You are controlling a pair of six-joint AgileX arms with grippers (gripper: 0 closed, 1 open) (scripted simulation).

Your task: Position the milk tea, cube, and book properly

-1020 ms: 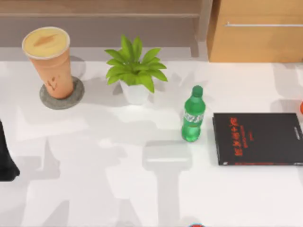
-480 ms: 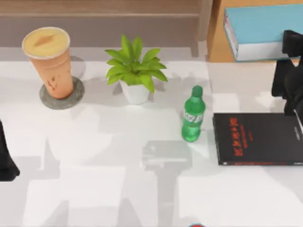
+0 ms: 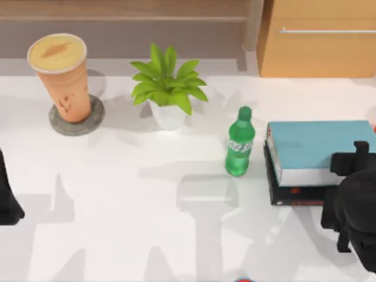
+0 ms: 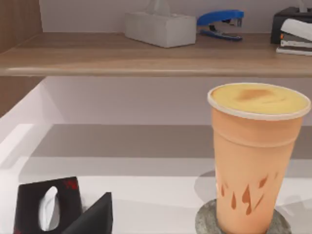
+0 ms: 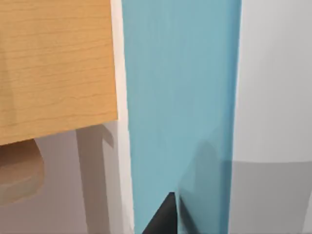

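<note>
A: What is seen from above?

B: The book (image 3: 320, 144) is lying on the black book (image 3: 296, 195) at the table's right side, just right of the green bottle (image 3: 239, 143). The right gripper (image 3: 352, 202) is placed at the book's near right corner; whether its jaws are closed on the book cannot be told. The milk tea (image 3: 61, 76) is stood upright on a grey coaster (image 3: 76, 120) at the far left, and the left gripper (image 3: 9, 200) is parked at the left edge. The cube cannot be made out.

A: And the left wrist view?

B: The milk tea (image 4: 256, 156) is shown centred on its coaster (image 4: 207, 222), with the left fingertips (image 4: 90, 217) low and apart from it, holding nothing.

A: The right wrist view?

B: The blue cover (image 5: 180, 107) is seen close beneath the wrist, beside a wooden cabinet (image 5: 56, 63).

A: How should this step be done well?

B: Probably the book should be squared over the black one, then released gently, and the gripper lifted straight up so nothing is dragged towards the bottle.
</note>
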